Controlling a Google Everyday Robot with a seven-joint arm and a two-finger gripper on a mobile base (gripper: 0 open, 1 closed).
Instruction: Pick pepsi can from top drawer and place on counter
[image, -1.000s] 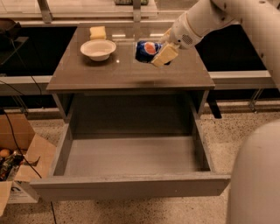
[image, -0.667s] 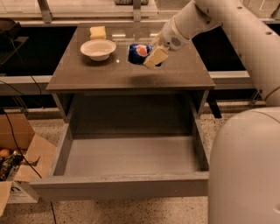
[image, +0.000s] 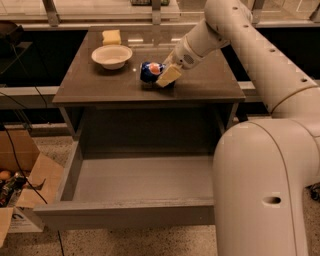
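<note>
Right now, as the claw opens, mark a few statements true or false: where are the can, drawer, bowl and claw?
1. The pepsi can lies in the top drawer. False: it is at the counter, being released by the claw.
2. The top drawer is pulled open, with nothing on its floor. True.
3. The white bowl sits on the counter, left of the can in view. True.
4. The claw hangs over the cardboard box. False: it is over the counter, at the can.

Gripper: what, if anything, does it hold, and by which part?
The gripper, just above the counter, is letting go of the pepsi can, opening at the end farther from the white bowl.
</note>
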